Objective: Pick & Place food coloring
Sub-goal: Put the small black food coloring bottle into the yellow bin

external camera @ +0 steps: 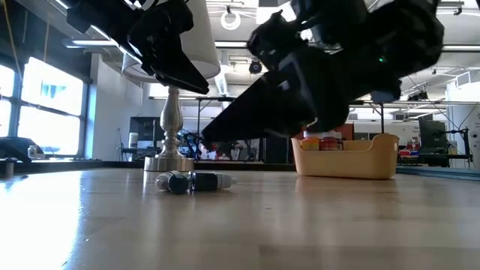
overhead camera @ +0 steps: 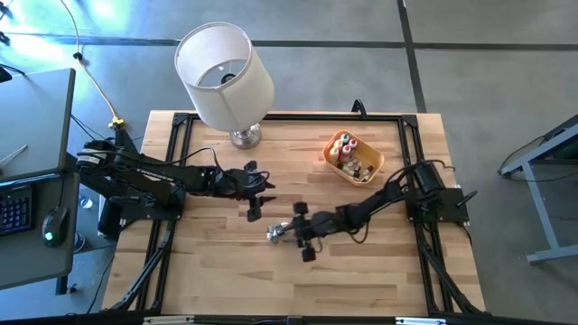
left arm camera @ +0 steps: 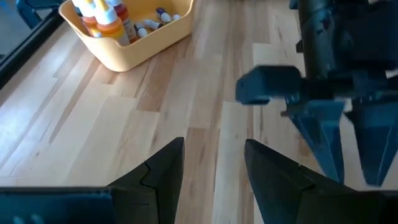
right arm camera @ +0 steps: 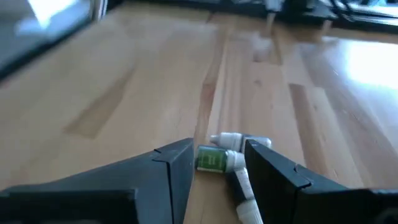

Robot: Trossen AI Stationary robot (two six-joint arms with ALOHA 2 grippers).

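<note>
The left gripper (overhead camera: 256,209) hangs above the table (overhead camera: 226,280) left of centre, in front of the lamp (overhead camera: 226,77); in its own wrist view the two dark fingers (left arm camera: 163,171) stand apart with bare wood between them, gripping nothing. Just right of it, near the table's middle, a few food coloring bottles (external camera: 191,181) lie on their sides on the wood, touching one another; the right wrist view shows one with a green label (right arm camera: 212,159) and pale-capped ones beside it. The right gripper (overhead camera: 287,230) reaches in over this little cluster, its fingers (right arm camera: 174,163) spread on either side of the green-labelled bottle, not closed on it as far as can be seen. Farther right and toward the back edge sits the yellow-orange tray (overhead camera: 370,173), holding more bottles (left arm camera: 102,15) with red, orange and whitish tops, some upright and some lying down. The tray stands well apart from the loose bottles
</note>
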